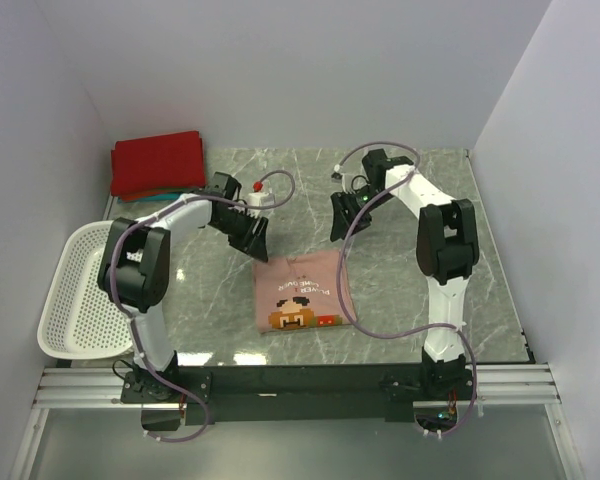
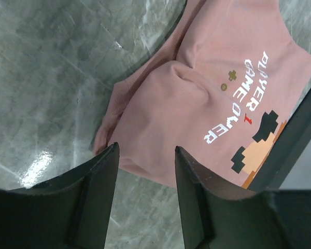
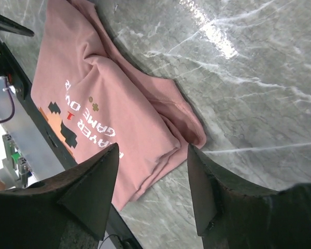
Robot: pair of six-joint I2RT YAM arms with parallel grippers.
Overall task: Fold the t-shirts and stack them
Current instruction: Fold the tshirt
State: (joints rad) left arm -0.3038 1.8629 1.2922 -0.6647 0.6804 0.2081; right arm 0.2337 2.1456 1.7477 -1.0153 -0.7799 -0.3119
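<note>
The pink t-shirt [image 1: 302, 292] lies folded at the near centre of the table [image 1: 410, 200]. It is a nearly square pad of soft knit, print up, with the lettering on the far side and the pixel face at the near edge. One red t-shirt [image 1: 158, 163] lies folded in the far left corner. My left gripper [image 1: 250, 238] and right gripper [image 1: 338, 222] hang by the pink shirt's far corners, jaws apart and empty. One white perforated plastic basket [image 1: 75, 300] sits at the left. The table is glossy, marbled grey.

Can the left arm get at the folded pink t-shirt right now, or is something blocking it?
Probably yes. The left gripper hangs open right by the pink t-shirt's far left corner, with nothing between them.
</note>
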